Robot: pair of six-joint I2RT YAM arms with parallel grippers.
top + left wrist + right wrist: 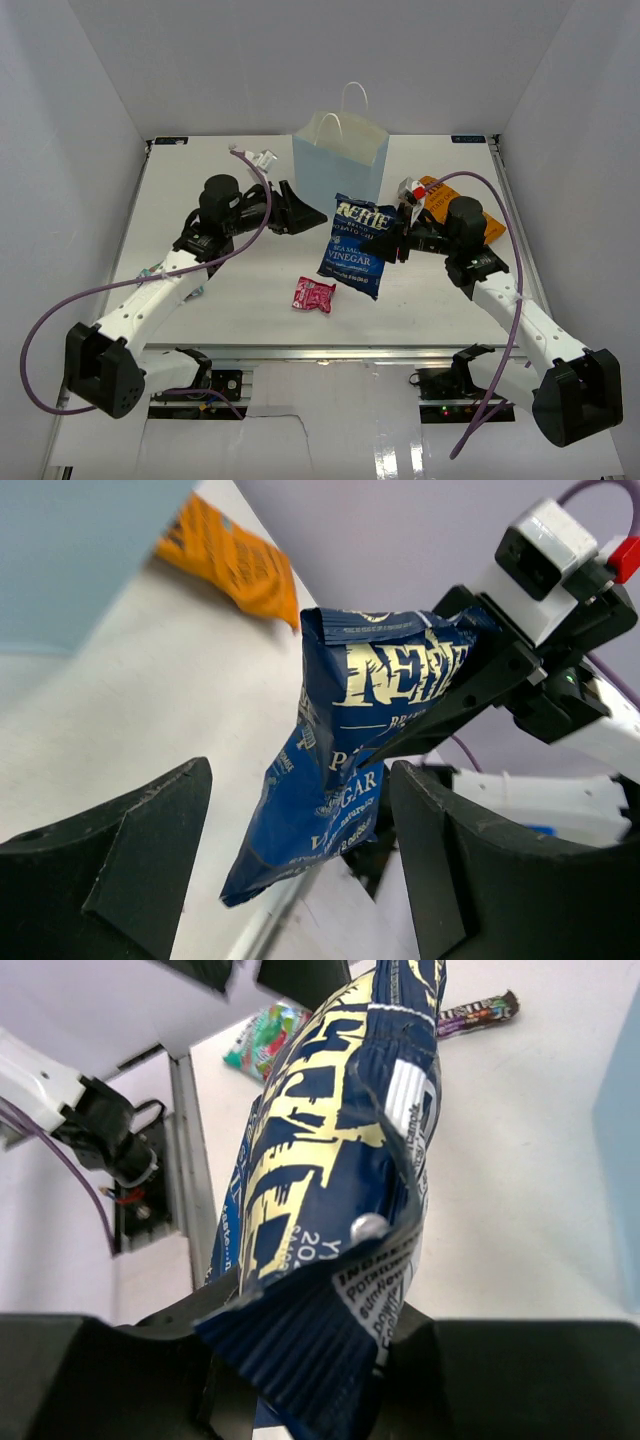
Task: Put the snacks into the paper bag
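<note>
Right end effector (398, 243) is clamped on one edge of the blue chip bag (358, 245), which is held in front of the paper bag (340, 165) and a little to its right side. The paper bag stands upright at the far middle of the table (230, 300), mouth up, handles raised. Left end effector (305, 214) is released, fingers spread wide with nothing between them, pointing toward the chip bag from just left of the paper bag. Step in hand, by my reading: carrying the first snack to the bag. Next move calls for lifting the chip bag above the rim, centring it over the mouth and clearing the handles before letting go. The left arm might steady the bag wall, though that is a guess. Remaining on the table are the pink-red packet (313, 295) near the front and the orange chip bag (432, 186), partly behind the right arm. The right wrist view alone shows a green packet (265, 1040) and a dark candy bar (478, 1012) lying beyond the chip bag. In the overhead view the left arm hides them, or nearly so. The left wrist view shows what the overhead cannot: the chip bag hangs from the grip and looks clear of the table.
</note>
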